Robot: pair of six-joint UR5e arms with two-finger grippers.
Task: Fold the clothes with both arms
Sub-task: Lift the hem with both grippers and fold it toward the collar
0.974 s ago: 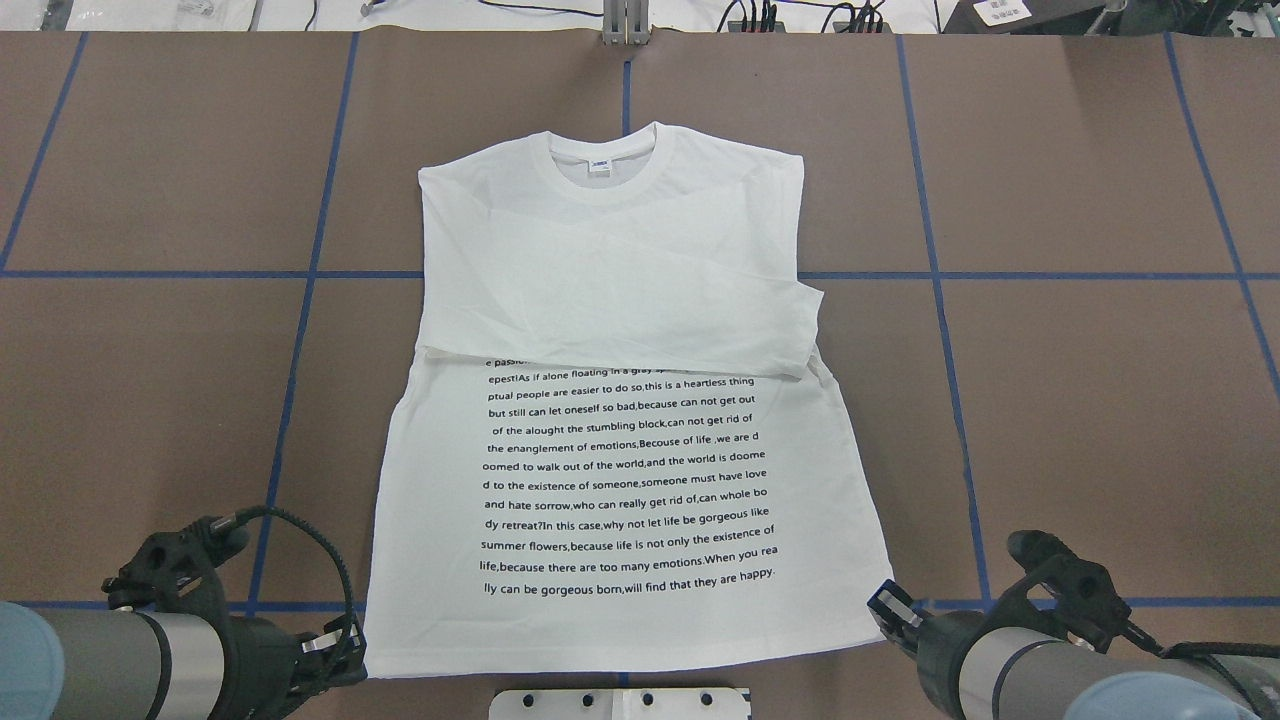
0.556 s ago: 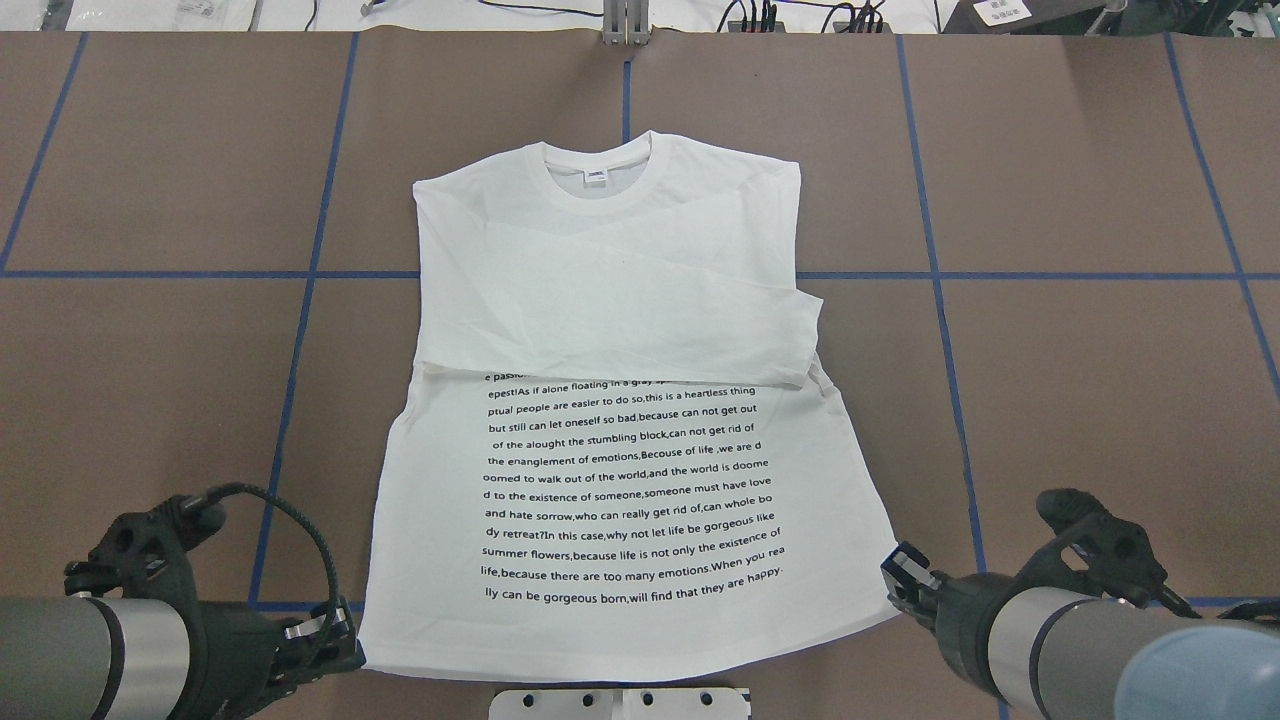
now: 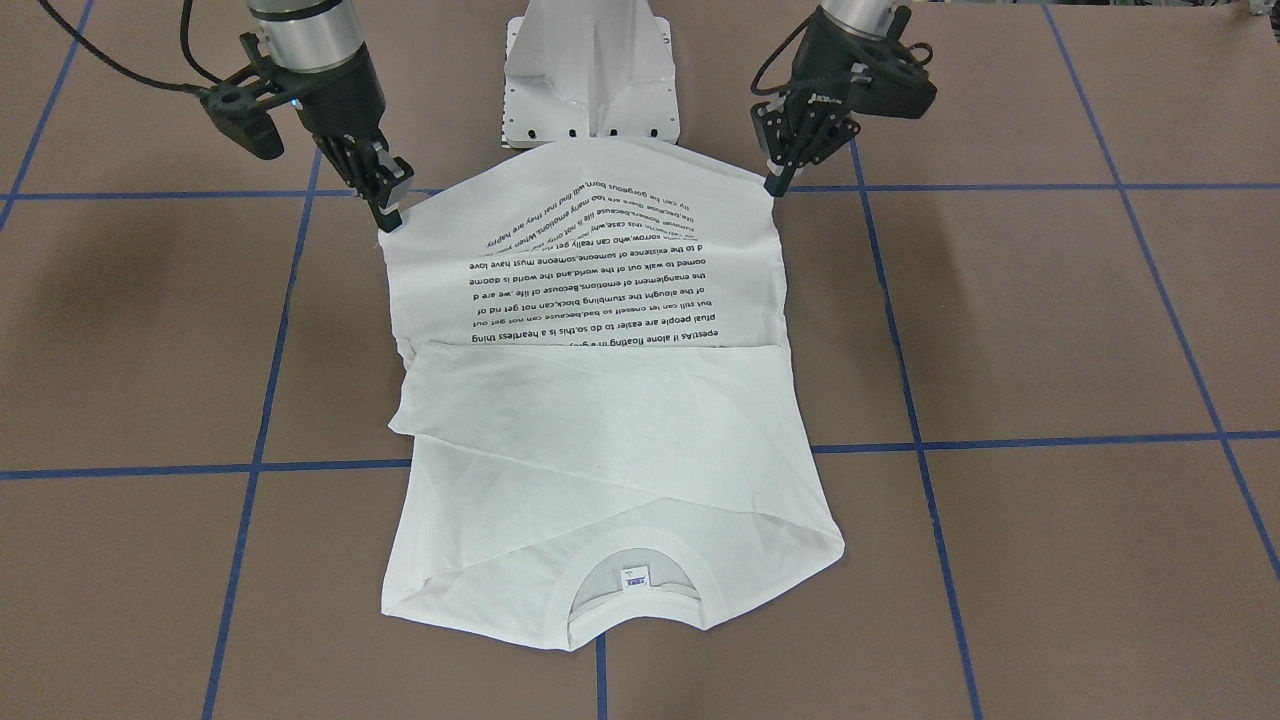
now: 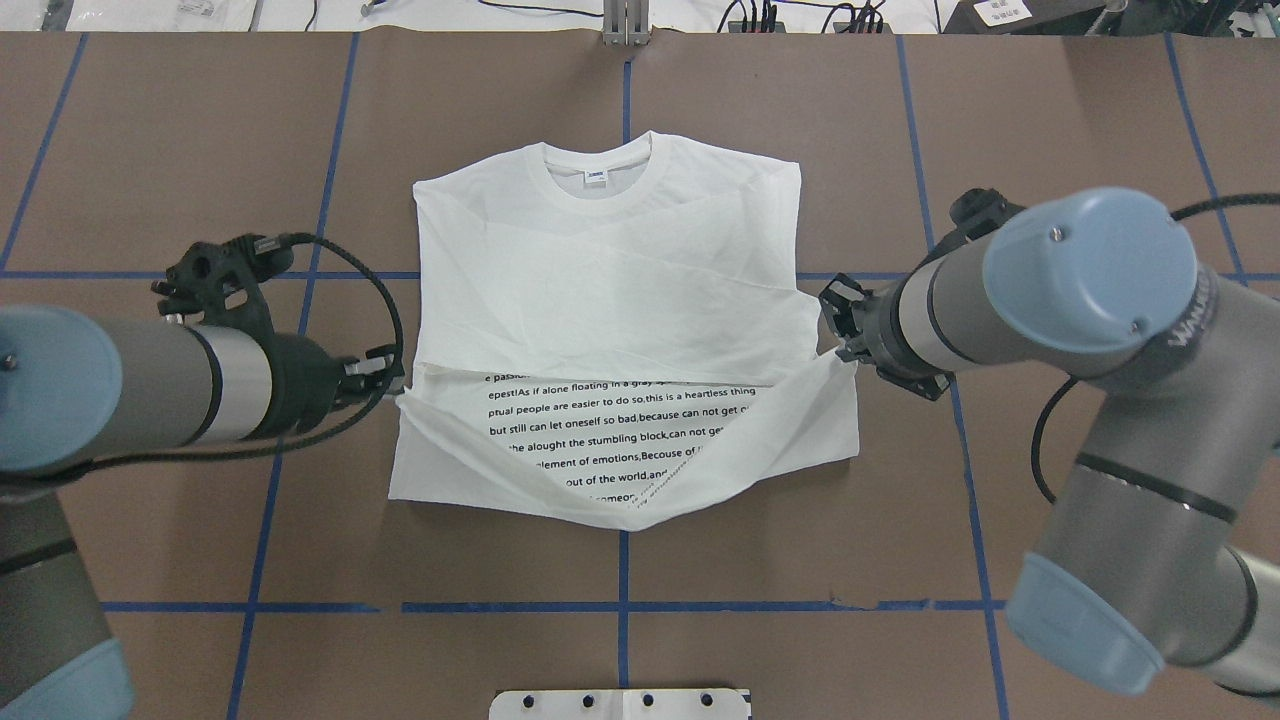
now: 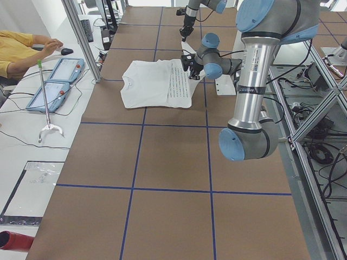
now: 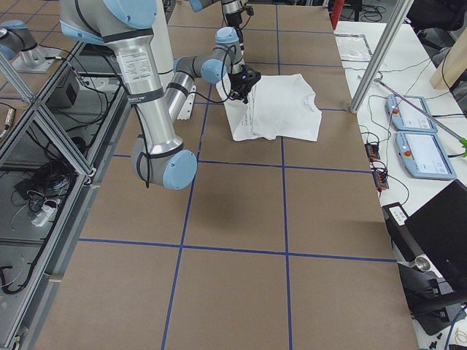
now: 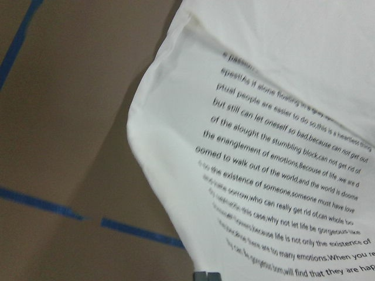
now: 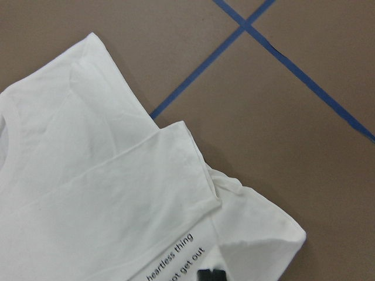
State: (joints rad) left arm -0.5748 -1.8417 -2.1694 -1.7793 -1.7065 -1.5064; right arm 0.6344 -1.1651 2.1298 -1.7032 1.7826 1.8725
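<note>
Both arms come in from the sides, wrists tipped down. Left hand (image 3: 773, 186) and right hand (image 3: 387, 218) are each pinched tight on a hem corner of the T-shirt (image 4: 600, 290). Hem is held up off the desk (image 4: 1100, 150) between them, sagging mid-span over the printed text. Rest of the shirt lies flat mid-desk, collar (image 4: 598, 190) on the far side, sleeves folded across the chest. White pedestal (image 3: 590, 90) sits at the robot's edge, apart from the shirt.
</note>
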